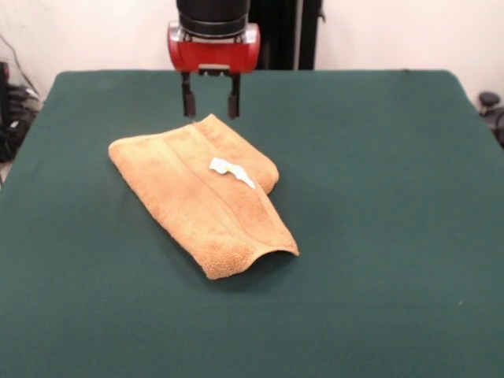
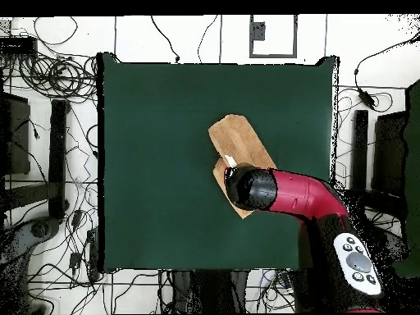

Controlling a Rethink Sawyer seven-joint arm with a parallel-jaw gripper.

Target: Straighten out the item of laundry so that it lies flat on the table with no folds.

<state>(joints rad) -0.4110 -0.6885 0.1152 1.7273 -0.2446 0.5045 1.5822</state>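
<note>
While its two dark fingers (image 1: 189, 98) stand apart holding nothing, the gripper (image 1: 211, 101) hangs just above the folded towel's (image 1: 201, 193) far corner. A white tag (image 1: 231, 172) lies on top. Green table (image 1: 378, 236) surrounds it; cables (image 2: 57, 78) litter the floor beyond.

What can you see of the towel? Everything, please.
The towel is tan-orange terry cloth, folded over on itself into a thick elongated bundle, not flat. A woven band runs along its length, and a small white tag lies on top. The near end lifts slightly, leaving a shadowed gap above the table. It lies diagonally on the green table, towards the robot's side. The gripper, fingers apart, hangs just above its far corner; contact cannot be confirmed. In the overhead view the arm covers part of it.
</note>
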